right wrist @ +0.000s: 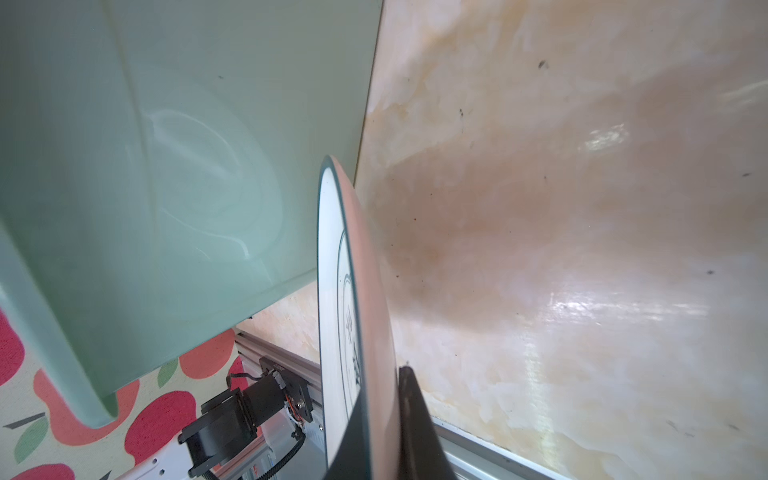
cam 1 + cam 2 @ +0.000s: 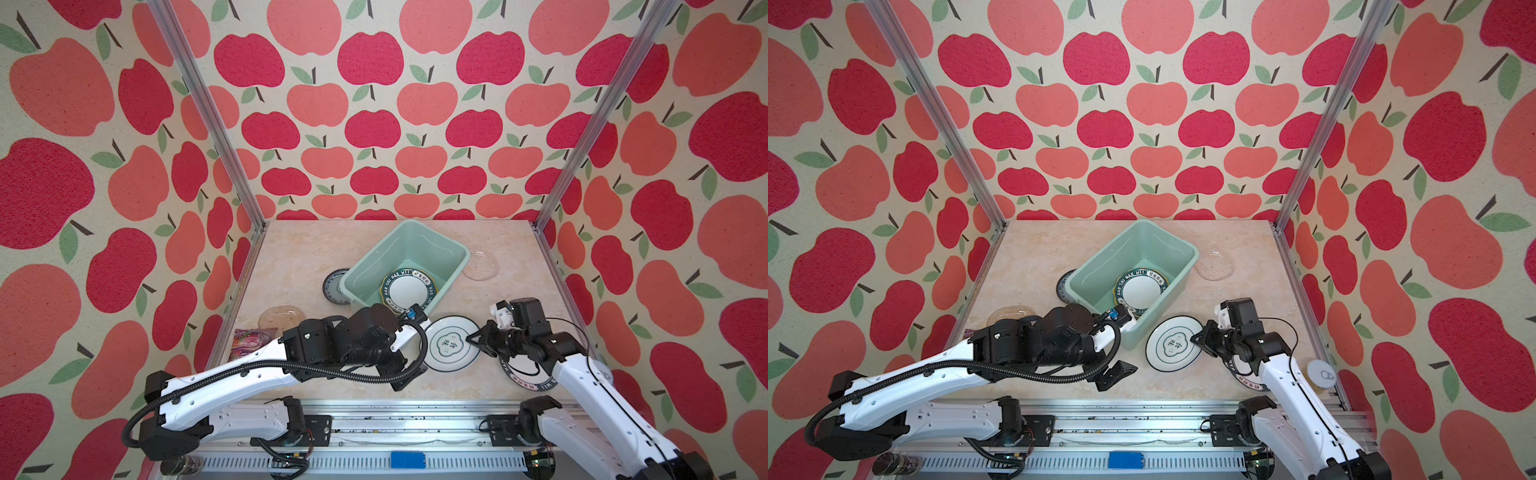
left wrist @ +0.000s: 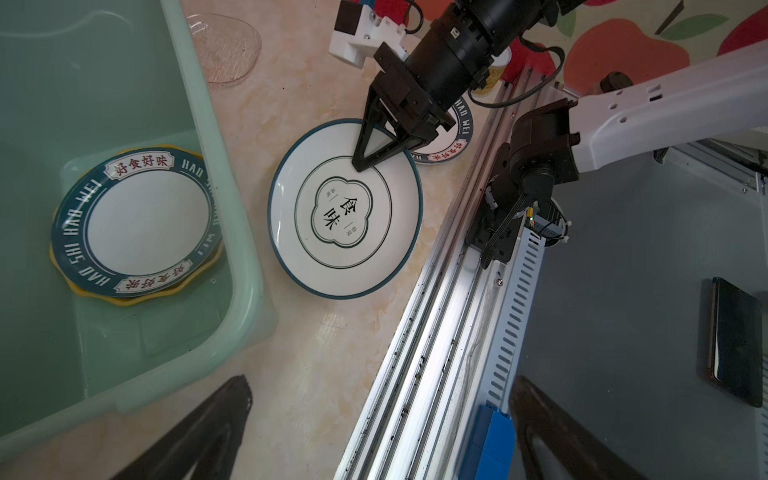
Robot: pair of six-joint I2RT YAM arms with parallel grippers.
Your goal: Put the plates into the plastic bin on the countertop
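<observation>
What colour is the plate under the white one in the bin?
That plate is yellow; left wrist view shows it best.

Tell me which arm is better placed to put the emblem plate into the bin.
Right. The right pincer is shut on the emblem plate at its rim, beside the bin. The left pincer hangs open and empty, apart from that plate.

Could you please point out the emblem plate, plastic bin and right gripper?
emblem plate point(image 3: 344, 210): left wrist view, centre emblem.
plastic bin point(image 2: 405, 248): a top view, bare inner wall.
right gripper point(image 3: 360, 164): left wrist view, between fingertips.
</observation>
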